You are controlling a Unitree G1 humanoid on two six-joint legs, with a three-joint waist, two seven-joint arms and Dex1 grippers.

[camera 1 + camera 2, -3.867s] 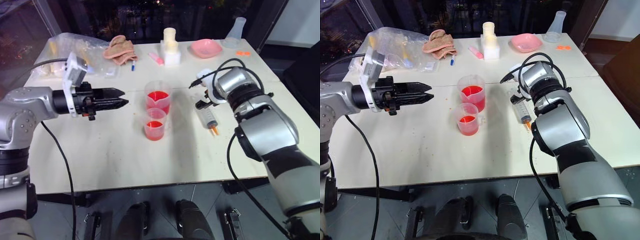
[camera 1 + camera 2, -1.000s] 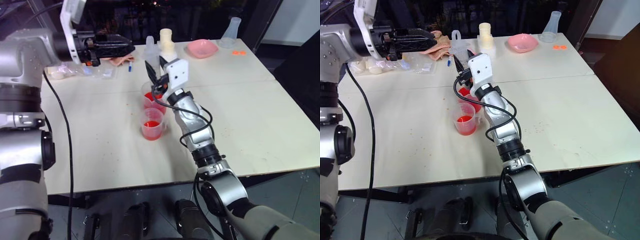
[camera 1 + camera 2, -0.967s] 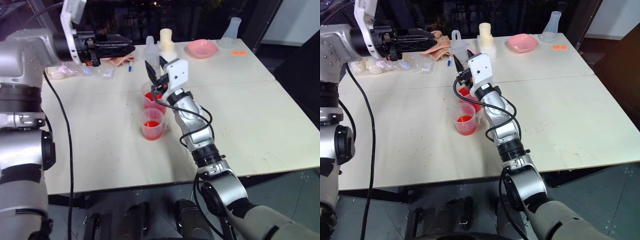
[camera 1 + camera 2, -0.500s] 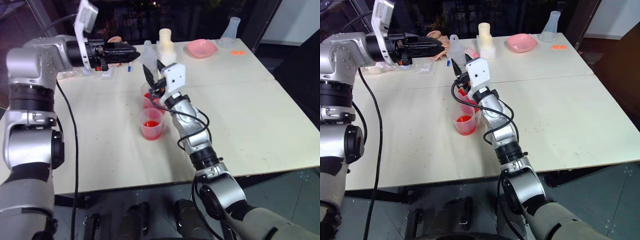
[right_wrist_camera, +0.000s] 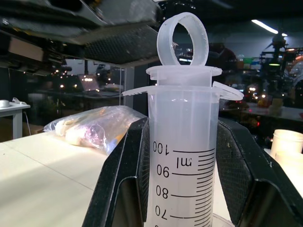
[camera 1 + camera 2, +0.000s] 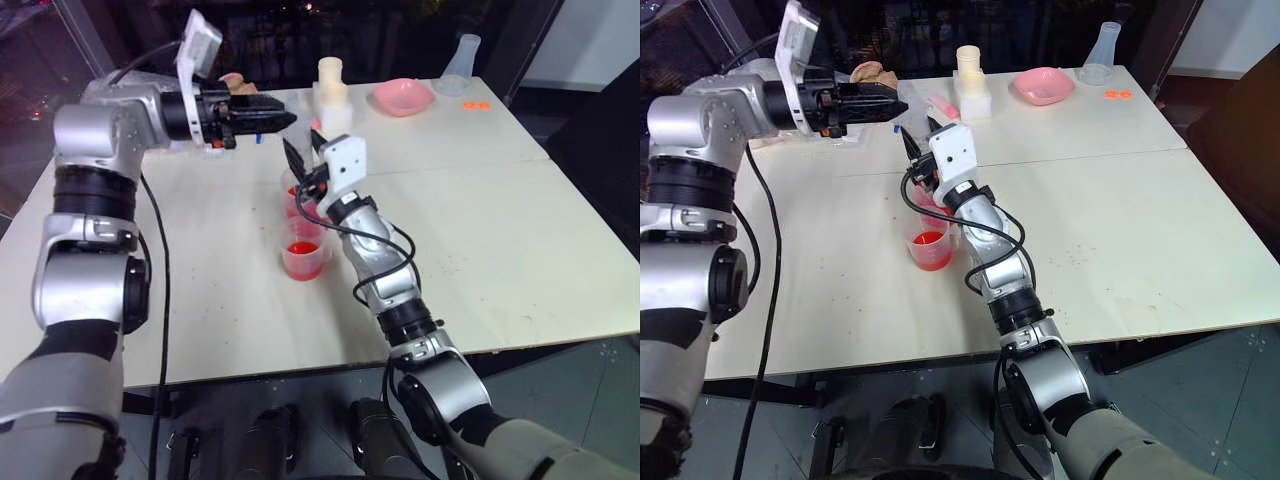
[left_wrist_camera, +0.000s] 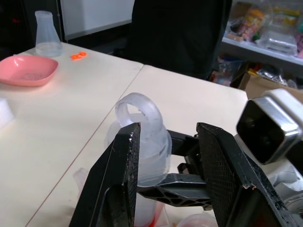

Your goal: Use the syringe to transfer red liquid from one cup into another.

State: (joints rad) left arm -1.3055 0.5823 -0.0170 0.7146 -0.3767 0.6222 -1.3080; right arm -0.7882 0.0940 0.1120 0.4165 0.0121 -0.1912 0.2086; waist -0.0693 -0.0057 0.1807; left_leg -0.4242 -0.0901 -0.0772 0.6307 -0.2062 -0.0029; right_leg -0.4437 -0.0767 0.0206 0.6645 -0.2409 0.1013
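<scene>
Above the two cups: risks at the plunger, then what things are made of

Over the table (image 6: 520, 240), pale, matte and flat, the right gripper (image 5: 182, 156) clamps the syringe (image 5: 182, 142) upright above the far cup (image 6: 292, 200); if the smooth clear barrel slips or tilts in that clamp, its tip could miss the cup or knock over the light plastic near cup (image 6: 303, 250) just in front. The left gripper (image 7: 165, 179), jaws part open, straddles the white ring-topped plunger (image 7: 139, 113); an off-centre pinch on that slick ring could skid off (a judgement only) or jolt the barrel and spill. Cups are thin, translucent and tapered, holding watery red liquid (image 6: 303, 247). The fingers (image 7: 118, 189) are black, with cross-hatched pads.
</scene>
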